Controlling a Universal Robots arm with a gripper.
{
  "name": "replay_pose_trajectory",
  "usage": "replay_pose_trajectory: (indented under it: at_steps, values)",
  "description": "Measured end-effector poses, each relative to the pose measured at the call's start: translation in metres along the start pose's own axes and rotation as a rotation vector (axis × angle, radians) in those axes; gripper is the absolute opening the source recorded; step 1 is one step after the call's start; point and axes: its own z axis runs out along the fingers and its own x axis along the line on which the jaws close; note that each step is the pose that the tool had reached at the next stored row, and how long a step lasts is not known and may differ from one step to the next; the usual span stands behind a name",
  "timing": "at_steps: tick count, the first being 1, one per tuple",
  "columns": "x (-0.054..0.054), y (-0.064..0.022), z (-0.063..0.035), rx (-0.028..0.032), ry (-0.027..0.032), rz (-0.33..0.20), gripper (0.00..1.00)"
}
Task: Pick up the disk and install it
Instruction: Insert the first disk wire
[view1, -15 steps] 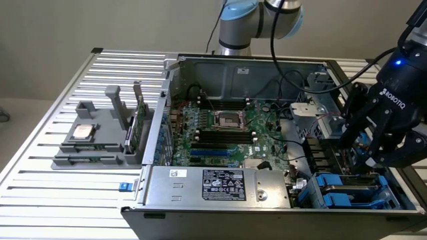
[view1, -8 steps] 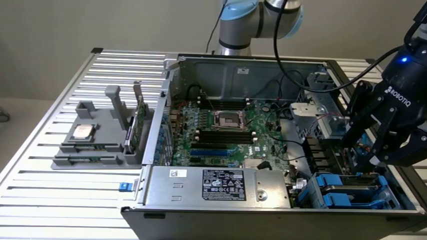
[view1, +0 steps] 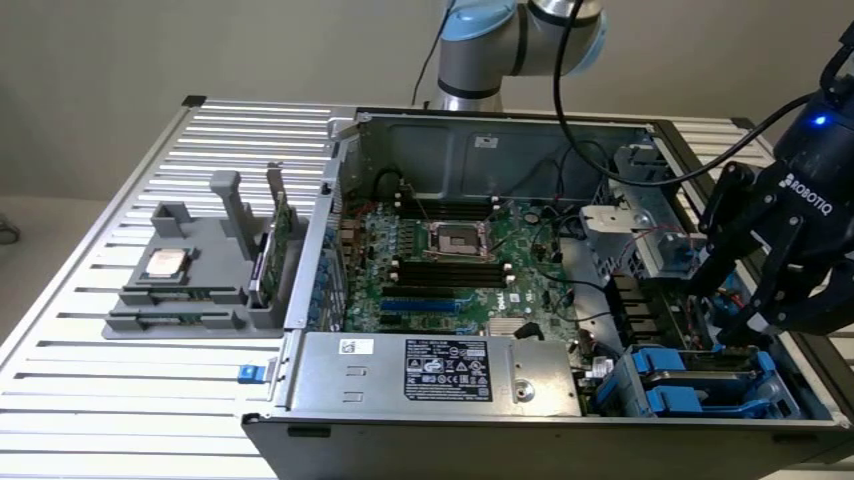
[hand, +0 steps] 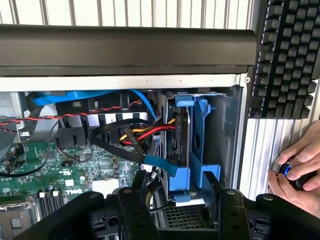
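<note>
The claw (view1: 745, 300) hangs at the right side of the exterior view, over the right end of the open computer case (view1: 400, 420). Its two black fingers (view1: 787, 285) are spread wide apart and they hold nothing. In the wrist view the fingers (hand: 145, 205) reach toward the blue frame, one on each side of it.

The disk (view1: 705, 382) sits in the lower right of the exterior view, down inside the drive bay at the corner of the case. It is grey metal with a bright blue plastic frame around it. It lies just below the claw and a little toward the front edge of the case. In the wrist view the disk (hand: 187, 145) stands on its thin side, with the blue frame wrapped around it, just past the fingertips. I cannot tell if the fingers touch it.

The spot is tight. The grey case wall (hand: 230, 140) runs close along one side of the disk. On the other side a bunch of cables (hand: 135, 135), red, yellow, black and blue, press right up beside it. The green board (view1: 454, 270) fills the middle of the case.

Outside the case, a black keyboard (hand: 287, 55) lies on the slatted table (view1: 134, 400). A person's hand (hand: 297, 172) rests on the table near the case wall.

A grey holder (view1: 200, 290) with a small silver chip (view1: 166, 263) sits well apart at the exterior view's left.
</note>
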Motion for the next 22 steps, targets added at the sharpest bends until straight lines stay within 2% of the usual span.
replay_pose_trajectory:
  at_steps: [17, 18, 20, 21, 22]
  values:
    - [0.0002, 0.0027, 0.0035, 0.0001, 0.0002, 0.001, 0.57]
    - [0.0002, 0.0029, 0.0035, 0.0001, 0.0003, 0.001, 0.55]
    - [0.0002, 0.0032, 0.0036, 0.0001, 0.0002, 0.001, 0.42]
    - [0.0002, 0.0034, 0.0036, 0.0001, 0.0002, 0.001, 0.42]
    - [0.0002, 0.0036, 0.0037, 0.0001, 0.0003, 0.001, 0.36]
